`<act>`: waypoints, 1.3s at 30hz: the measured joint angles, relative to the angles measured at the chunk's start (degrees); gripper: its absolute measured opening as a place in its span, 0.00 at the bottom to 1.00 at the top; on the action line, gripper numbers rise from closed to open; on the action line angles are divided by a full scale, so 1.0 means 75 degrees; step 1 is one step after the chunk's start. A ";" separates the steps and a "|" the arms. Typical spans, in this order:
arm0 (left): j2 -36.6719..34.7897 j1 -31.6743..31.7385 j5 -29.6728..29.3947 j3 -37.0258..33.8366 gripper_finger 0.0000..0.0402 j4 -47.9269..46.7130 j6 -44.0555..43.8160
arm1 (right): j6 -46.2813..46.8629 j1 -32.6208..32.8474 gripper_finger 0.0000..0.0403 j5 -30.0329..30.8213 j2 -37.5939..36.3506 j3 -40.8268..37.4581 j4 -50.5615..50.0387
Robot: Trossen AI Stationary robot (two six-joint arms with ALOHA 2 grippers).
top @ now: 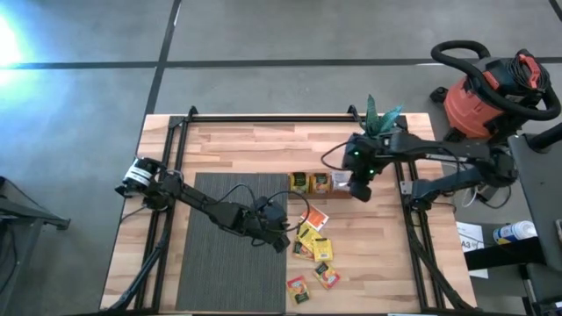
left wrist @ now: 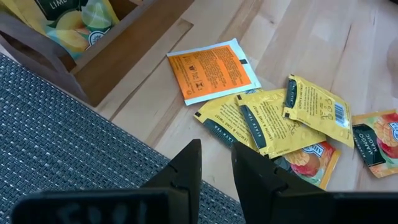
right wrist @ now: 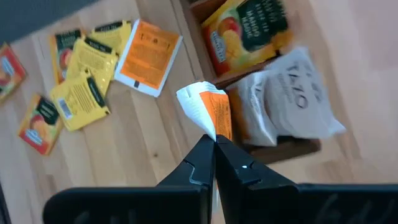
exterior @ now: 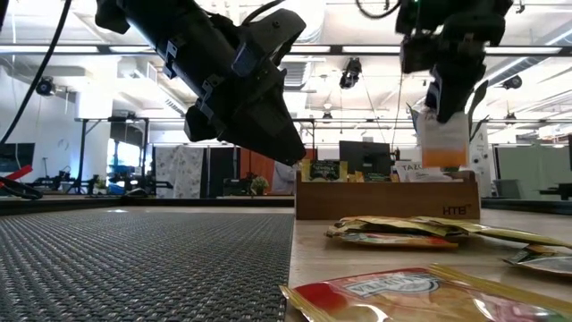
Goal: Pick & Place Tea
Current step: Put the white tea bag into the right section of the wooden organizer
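Note:
A brown wooden tray (top: 344, 187) holds upright tea sachets, a yellow-green one (right wrist: 249, 31) and a white one (right wrist: 292, 99). My right gripper (right wrist: 215, 142) hangs over the tray's right end, shut on a white-and-orange sachet (exterior: 442, 139). More tea lies flat on the table nearer the front: an orange sachet (left wrist: 214, 68) and several yellow ones (left wrist: 267, 118). My left gripper (left wrist: 216, 163) hovers at the mat's right edge, just short of them, open with nothing between its fingers. My right gripper pinches the white-and-orange sachet by one edge (right wrist: 214, 127) between its two shut fingers. The fingers come from above, pointing steeply down. The sachet hangs below the fingertips, lifted clear, just above the tray's right compartment.
A dark ribbed mat (top: 233, 241) covers the table's near left part. More sachets lie near the front edge (top: 312, 281). A green plant-like object (top: 379, 117) stands at the far edge. A red shop vacuum (top: 487, 96) stands off the table's right.

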 joint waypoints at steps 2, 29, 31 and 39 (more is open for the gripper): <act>0.0000 0.0001 0.0000 0.0000 0.21 0.0000 -0.0015 | -0.0227 -0.0003 0.02 -0.0162 0.0269 0.0000 0.0046; 0.0000 0.0002 0.0000 0.0000 0.21 -0.0017 -0.0047 | -0.1402 -0.0041 0.06 0.2089 0.1359 -0.0017 0.0637; 0.0000 0.0000 0.0000 0.0000 0.21 -0.0021 -0.0047 | -0.1395 -0.0041 0.09 0.2102 0.1359 -0.0017 0.0637; 0.0000 0.0000 0.0000 0.0000 0.21 -0.0023 -0.0104 | -0.1016 -0.0038 0.20 0.3790 0.1335 0.0239 0.0629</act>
